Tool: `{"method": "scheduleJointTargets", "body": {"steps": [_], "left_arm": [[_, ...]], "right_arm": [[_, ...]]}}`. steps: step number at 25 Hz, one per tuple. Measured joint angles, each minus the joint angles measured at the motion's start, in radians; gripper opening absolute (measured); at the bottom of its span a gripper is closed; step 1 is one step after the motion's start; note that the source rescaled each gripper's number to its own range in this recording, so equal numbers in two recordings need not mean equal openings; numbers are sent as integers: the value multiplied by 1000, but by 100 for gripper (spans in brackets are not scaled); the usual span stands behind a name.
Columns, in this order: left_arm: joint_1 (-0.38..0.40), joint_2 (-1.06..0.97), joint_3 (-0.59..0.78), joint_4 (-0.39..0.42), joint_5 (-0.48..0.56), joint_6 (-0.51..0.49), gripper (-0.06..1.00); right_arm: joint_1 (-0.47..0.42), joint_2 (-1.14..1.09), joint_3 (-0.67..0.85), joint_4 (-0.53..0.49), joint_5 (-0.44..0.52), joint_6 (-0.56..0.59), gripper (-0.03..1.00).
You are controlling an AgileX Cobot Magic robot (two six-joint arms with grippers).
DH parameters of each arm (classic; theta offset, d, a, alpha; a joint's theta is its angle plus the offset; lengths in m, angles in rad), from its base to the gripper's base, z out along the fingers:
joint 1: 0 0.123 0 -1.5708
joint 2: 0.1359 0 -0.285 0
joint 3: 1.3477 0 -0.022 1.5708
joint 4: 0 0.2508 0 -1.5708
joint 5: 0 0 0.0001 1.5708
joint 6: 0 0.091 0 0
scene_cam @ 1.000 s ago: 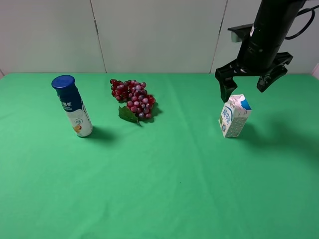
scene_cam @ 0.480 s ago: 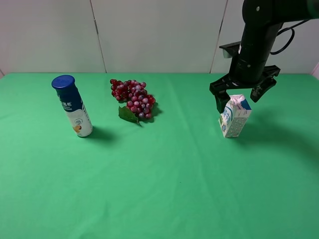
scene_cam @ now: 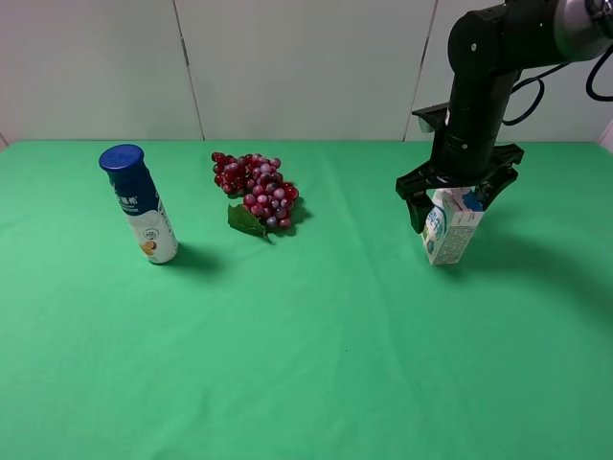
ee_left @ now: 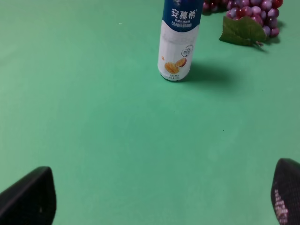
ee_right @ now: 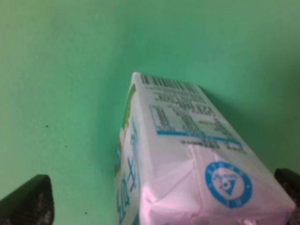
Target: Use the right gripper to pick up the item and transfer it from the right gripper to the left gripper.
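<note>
The green table cloth [scene_cam: 316, 364] fills most of the exterior view. Its far edge meets the pale panelled wall [scene_cam: 297, 67] along a line in the upper third, and the other edges run out of frame. The whole lower half of the frame is plain green, as is the wide band in the middle between the grapes and the carton.

The black right arm [scene_cam: 484, 86] comes down from the upper right corner. The right gripper [scene_cam: 450, 203] at its end has its jaws spread wide, one finger on each side of the folded top of the milk carton [scene_cam: 448, 235]. In the right wrist view the fingertips [ee_right: 26, 201] sit at the frame's far corners. Green shows between one of them and the carton [ee_right: 187, 159], so the gripper is not clamped on it.

The bunch of red grapes [scene_cam: 257, 190], with a green leaf, lies in the upper centre-left near the far edge. The blue-capped white bottle [scene_cam: 141, 206] stands upright at left, well apart from the grapes. The carton stands at right of centre, leaning a little, well away from both.

The left gripper [ee_left: 157, 197] shows only in its wrist view. Its jaws are wide apart, with only green cloth between them.
</note>
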Motion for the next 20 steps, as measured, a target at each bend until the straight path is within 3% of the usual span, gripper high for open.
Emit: {"method": "scheduleJointTargets", "body": {"steps": [4, 7, 11, 14, 16, 17, 20], "left_arm": [[0, 0, 0, 0, 0, 0, 84], [0, 0, 0, 0, 0, 0, 84], [0, 0, 0, 0, 0, 0, 84], [0, 0, 0, 0, 0, 0, 84], [0, 0, 0, 0, 0, 0, 84], [0, 0, 0, 0, 0, 0, 84], [0, 0, 0, 0, 0, 0, 84]], "right_arm": [[0, 0, 0, 0, 0, 0, 100], [0, 0, 0, 0, 0, 0, 90], [0, 0, 0, 0, 0, 0, 61], [0, 0, 0, -4, 0, 0, 32], [0, 0, 0, -5, -2, 0, 5], [0, 0, 0, 0, -4, 0, 0], [0, 0, 0, 0, -4, 0, 0]]}}
